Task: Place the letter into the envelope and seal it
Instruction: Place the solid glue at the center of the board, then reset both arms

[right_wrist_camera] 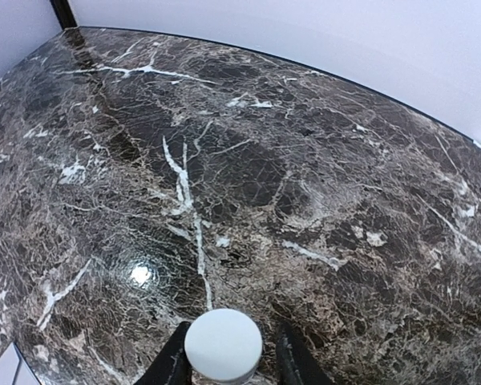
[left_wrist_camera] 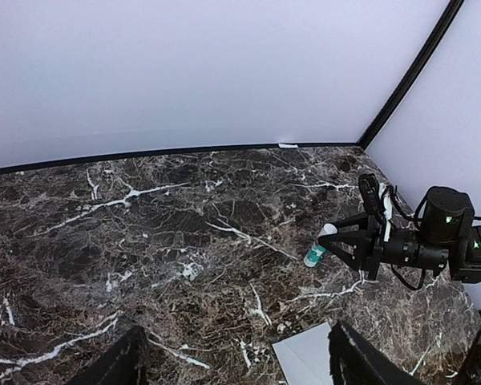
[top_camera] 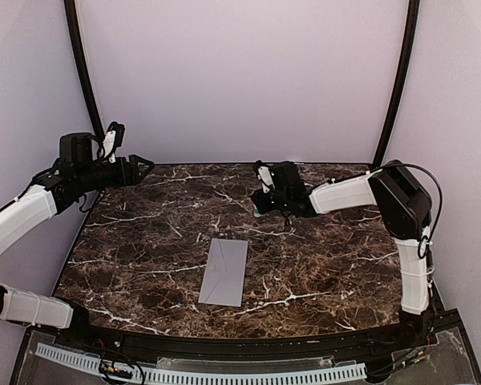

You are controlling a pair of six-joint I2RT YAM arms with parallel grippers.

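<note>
The grey envelope (top_camera: pixel 224 271) lies flat mid-table, with diagonal seams showing; its corner shows in the left wrist view (left_wrist_camera: pixel 309 357) and the right wrist view (right_wrist_camera: pixel 0 367). The letter is not in view. My right gripper (top_camera: pixel 259 204) is low over the table behind the envelope. It is open around an upright glue stick (right_wrist_camera: pixel 223 345) with a white cap and green body (left_wrist_camera: pixel 315 253). The left finger is at the cap and a gap shows at the right finger. My left gripper (top_camera: pixel 142 168) is open and empty, raised at the far left.
The dark marble table (top_camera: pixel 144 241) has a black rim and pale walls behind it. Black curved posts (top_camera: pixel 80 72) stand at the back corners. The right arm (left_wrist_camera: pixel 433 241) reaches across the back right of the table.
</note>
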